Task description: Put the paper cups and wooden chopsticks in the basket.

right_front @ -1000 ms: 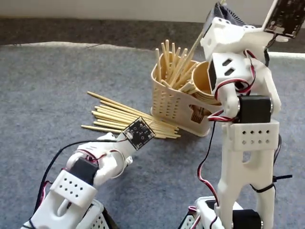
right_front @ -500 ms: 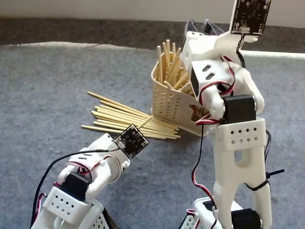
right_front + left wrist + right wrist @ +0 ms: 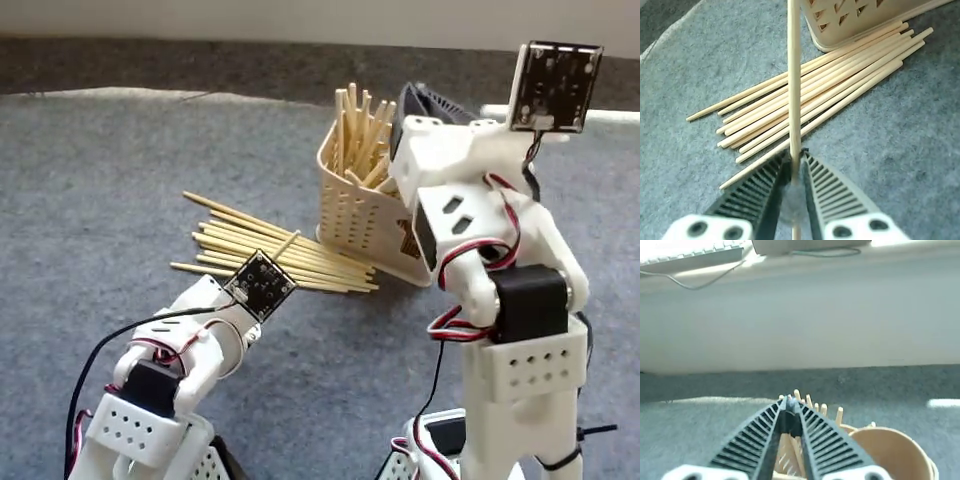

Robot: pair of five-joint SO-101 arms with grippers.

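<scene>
The left gripper (image 3: 795, 156) is clamped on a single chopstick (image 3: 794, 75). Its ribbed black fingers (image 3: 826, 187) press the stick from both sides near one end, and the rest of the stick runs straight out ahead of the tips. The gripper hangs low over the grey table (image 3: 900, 145), just short of the pile (image 3: 815, 97) of loose chopsticks. These lie flat, side by side in a slight fan, and the held stick crosses above them. One end of the pile reaches the foot of the basket (image 3: 855, 20), a cream plastic one with slotted walls, and some of those ends touch it or lie just beside it. In the high view the left arm sits at the near left of the table, with the pile between it and the basket. The right gripper (image 3: 789, 402) has its jaws pressed together with nothing between them. It is held up over the basket, pointing toward the far edge of the table. Below its tips a bundle (image 3: 360, 130) of chopsticks stands upright and slightly splayed in the basket. A paper cup (image 3: 890, 450) sits just beside the bundle, its open mouth up.
</scene>
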